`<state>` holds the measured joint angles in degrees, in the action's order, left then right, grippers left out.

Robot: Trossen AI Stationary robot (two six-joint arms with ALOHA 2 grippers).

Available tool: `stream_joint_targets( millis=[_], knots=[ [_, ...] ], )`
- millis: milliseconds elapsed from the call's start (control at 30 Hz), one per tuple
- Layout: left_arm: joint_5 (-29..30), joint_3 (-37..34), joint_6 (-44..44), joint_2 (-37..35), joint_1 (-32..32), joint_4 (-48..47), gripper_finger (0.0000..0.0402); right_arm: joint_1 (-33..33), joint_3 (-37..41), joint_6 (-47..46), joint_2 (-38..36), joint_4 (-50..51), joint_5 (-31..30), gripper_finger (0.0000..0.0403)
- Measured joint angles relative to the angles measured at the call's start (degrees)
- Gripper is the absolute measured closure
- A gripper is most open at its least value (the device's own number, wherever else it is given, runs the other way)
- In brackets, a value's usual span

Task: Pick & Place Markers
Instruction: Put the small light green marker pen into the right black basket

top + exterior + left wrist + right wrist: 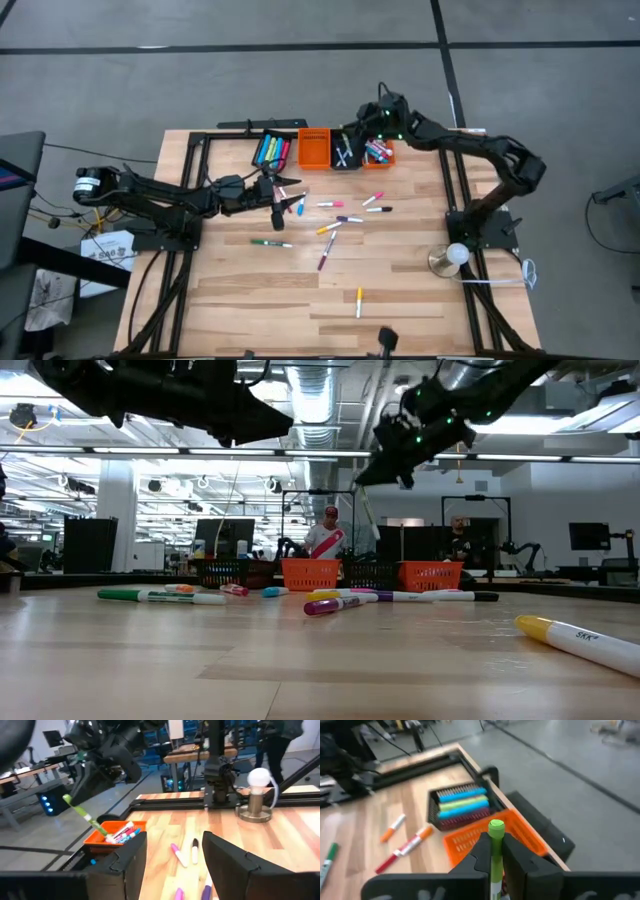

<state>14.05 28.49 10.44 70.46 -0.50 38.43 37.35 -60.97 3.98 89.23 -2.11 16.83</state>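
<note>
my right fingers (495,857) pinch a green marker (496,831) upright over the black bin between the orange bins (316,147) at the bench's far edge, ready to drop, while my left fingers (172,857) hang wide and empty above scattered markers (345,218).

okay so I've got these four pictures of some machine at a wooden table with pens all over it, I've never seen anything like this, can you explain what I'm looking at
It is a robot with two dark arms at a wooden table, sorting markers. One picture looks straight down, one looks level across the tabletop, and two come from cameras on the arms' wrists. Loose markers lie scattered mid-table; an orange bin and two black bins at the far edge hold more. The right claw is shut on a green marker above the bins. The left claw hangs open over the loose markers, holding nothing.
</note>
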Motion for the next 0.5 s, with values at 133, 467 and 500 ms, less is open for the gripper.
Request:
stream_joint_targets(
  millis=[133,467,500],
  knots=[
    [3.33,0.0,0.01,0.0,-0.97,-1.25,0.0213,3.06,-3.04,-0.97,4.5,1.56,2.91,0.0388],
    [4.74,0.02,-0.02,0.0,-2.88,-4.16,0.0213,5.21,-13.9,-0.96,14.92,12.85,4.23,0.0386],
    [5.6,0.02,-0.02,0.0,-2.78,-4.15,0.0213,5.17,-14.84,-0.95,15.77,13.45,4.23,0.0386]
  ],
)
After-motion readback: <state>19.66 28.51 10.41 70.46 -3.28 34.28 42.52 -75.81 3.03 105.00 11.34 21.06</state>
